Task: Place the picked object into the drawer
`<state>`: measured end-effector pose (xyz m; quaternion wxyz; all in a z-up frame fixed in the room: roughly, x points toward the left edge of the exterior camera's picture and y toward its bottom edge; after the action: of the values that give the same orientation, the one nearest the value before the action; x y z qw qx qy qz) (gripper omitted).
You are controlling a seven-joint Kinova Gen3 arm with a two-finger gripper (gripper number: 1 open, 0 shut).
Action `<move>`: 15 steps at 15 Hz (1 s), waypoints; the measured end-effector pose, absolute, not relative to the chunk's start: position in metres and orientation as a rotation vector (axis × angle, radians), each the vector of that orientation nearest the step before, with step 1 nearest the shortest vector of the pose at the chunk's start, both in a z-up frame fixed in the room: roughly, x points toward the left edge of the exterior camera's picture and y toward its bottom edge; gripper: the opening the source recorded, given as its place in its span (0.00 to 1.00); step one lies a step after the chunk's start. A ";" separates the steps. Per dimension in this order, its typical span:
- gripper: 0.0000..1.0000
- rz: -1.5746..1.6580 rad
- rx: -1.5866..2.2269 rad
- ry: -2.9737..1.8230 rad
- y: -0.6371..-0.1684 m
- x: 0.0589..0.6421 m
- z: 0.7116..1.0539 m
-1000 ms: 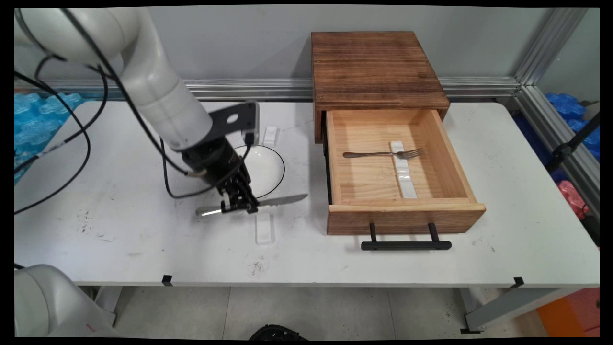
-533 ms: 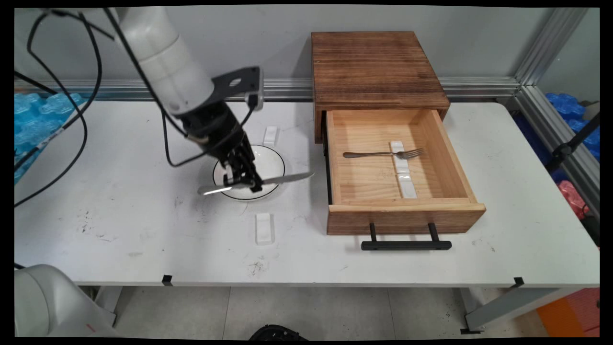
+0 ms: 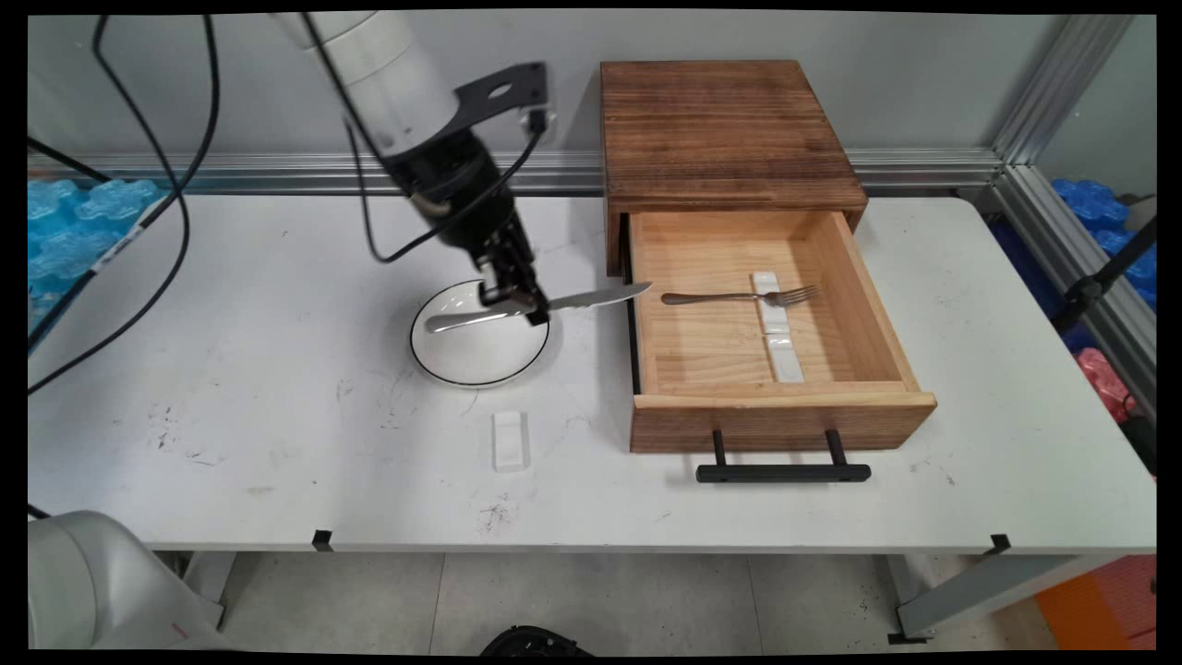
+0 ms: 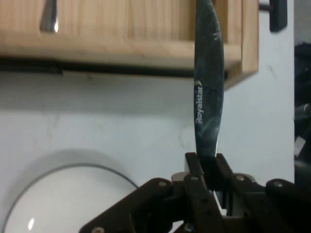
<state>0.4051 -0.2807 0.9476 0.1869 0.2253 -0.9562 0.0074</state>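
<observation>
Knife [image 3: 554, 305] in hand [image 3: 513, 305] | above white table [image 3: 231, 369] | grey wall [image 3: 517, 55] behind

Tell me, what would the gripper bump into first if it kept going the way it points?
Probably the white table. The gripper, shut on the knife, points down between the plate and the drawer, though depth is hard to judge.

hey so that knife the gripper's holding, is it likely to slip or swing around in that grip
Probably somewhat. The knife looks like polished metal, so likely slippery. The gripper pinches it near mid-length between narrow fingers, with handle and blade sticking out either side, so it may pivot if bumped. It looks stiff and lies nearly level, so sagging seems unlikely.
</observation>
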 end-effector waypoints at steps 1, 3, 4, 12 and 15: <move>0.00 0.021 0.631 -2.688 -0.286 0.401 0.950; 0.00 0.024 0.621 -2.676 -0.302 0.390 0.956; 0.00 0.026 0.616 -2.669 -0.310 0.384 0.958; 0.00 0.052 0.578 -2.624 -0.356 0.344 0.962; 0.00 0.060 0.569 -2.608 -0.370 0.330 0.960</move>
<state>0.3296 -0.3695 0.9601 0.2336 0.2072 -0.9497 0.0219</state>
